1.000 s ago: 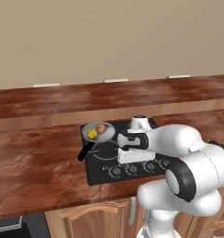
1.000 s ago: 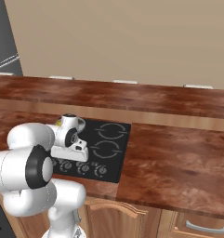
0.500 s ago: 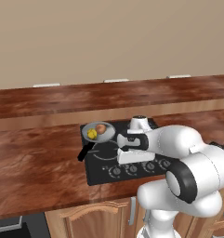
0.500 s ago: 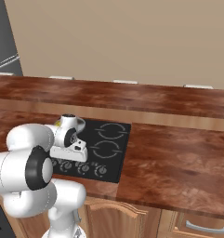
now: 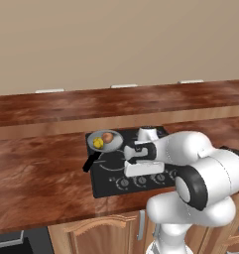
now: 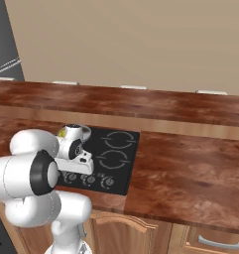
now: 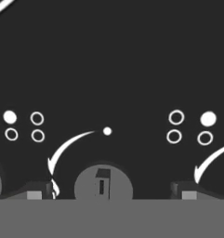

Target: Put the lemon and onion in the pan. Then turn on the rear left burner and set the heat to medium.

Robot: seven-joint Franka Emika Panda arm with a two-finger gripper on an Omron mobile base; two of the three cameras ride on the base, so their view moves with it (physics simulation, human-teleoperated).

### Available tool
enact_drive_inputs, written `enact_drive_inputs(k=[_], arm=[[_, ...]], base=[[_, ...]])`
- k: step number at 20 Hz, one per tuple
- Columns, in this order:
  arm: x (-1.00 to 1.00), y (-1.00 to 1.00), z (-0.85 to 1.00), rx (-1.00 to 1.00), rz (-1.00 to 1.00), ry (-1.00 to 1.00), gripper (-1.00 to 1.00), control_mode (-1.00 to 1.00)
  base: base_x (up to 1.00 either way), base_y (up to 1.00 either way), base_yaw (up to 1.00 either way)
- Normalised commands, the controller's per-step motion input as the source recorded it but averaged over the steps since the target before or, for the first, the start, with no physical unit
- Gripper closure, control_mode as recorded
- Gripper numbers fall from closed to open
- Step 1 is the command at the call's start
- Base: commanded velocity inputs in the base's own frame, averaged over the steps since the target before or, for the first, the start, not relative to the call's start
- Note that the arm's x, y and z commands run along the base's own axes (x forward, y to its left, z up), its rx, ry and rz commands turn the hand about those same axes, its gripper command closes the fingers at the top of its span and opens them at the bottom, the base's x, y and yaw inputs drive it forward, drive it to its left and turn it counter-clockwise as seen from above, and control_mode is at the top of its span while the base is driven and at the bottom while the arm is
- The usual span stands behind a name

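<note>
Grey pan (image 5: 103, 139), upper left of the stove, holds lemon (image 5: 98, 143) and onion (image 5: 107, 137); we hover our gripper (image 7: 111, 189), released, over a knob (image 7: 103, 182).

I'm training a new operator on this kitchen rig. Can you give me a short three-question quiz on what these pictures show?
1. True or false: the lemon and the onion both lie in the pan.
2. The gripper is: A) shut on the lemon, B) open with a knob between its tips, C) shut on the pan's handle.
3. Fill in: the pan sits on the rear ____ burner of the cooktop.

Key: 1 true; 2 B; 3 left.
</note>
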Motion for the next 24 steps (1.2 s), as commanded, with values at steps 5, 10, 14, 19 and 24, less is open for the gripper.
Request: enact_drive_inputs(k=[5,10,14,19,24], arm=[[0.09,0.04,-0.11,0.0,0.0,0.0,-1.0,-1.0],[0.03,0.0,-0.24,0.0,0.0,0.0,-1.0,-1.0],[0.0,0.0,-0.39,0.0,0.0,0.0,-1.0,-1.0],[0.0,0.0,-0.08,0.0,0.0,0.0,-1.0,-1.0],[0.0,0.0,0.0,0.0,0.0,0.0,1.0,-1.0]], base=[[0.0,0.0,0.0],[0.0,0.0,0.0],[0.0,0.0,0.0],[0.0,0.0,0.0],[0.0,0.0,0.0]])
